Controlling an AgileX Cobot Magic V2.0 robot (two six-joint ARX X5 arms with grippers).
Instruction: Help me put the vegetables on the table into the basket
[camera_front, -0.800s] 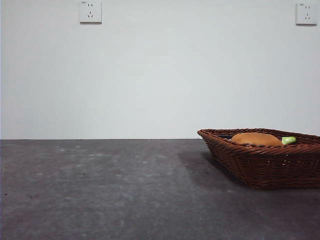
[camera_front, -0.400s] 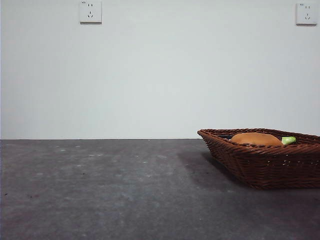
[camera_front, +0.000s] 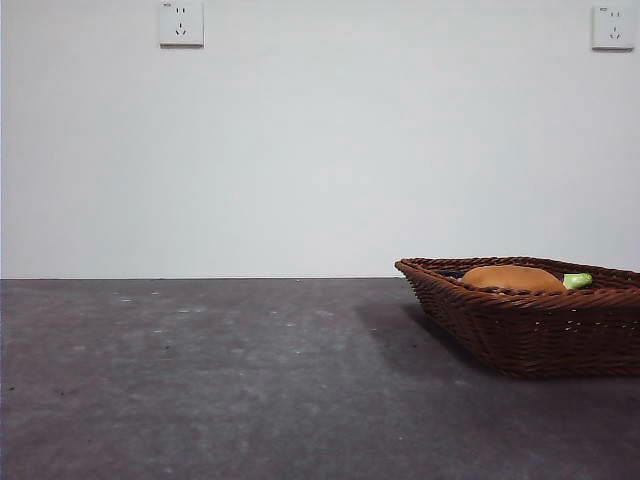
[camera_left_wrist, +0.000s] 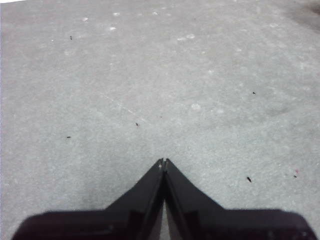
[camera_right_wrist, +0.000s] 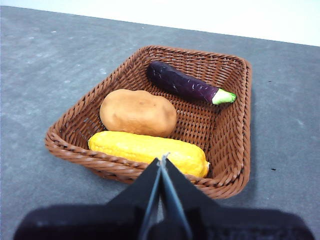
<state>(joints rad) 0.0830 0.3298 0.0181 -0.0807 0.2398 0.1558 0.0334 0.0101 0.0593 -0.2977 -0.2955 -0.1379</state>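
The right gripper (camera_right_wrist: 161, 161) hangs with jaws pressed together and empty above the near rim of the basket (camera_right_wrist: 233, 125). Inside lie the corn (camera_right_wrist: 147, 151), the potato (camera_right_wrist: 138, 112) beside it, and the eggplant (camera_right_wrist: 187, 83) along the far wall. The left gripper (camera_left_wrist: 163, 161), jaws likewise together, hovers over bare table (camera_left_wrist: 150, 75), well apart.

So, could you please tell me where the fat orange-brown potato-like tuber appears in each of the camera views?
Front view: the fat orange-brown potato-like tuber peeks over the rim at lower right.
Left wrist view: not in it; only grey table beyond shut jaws.
Right wrist view: mid-picture, between yellow corn cob and purple eggplant.
Shared landmark: the reddish-brown woven wicker basket.
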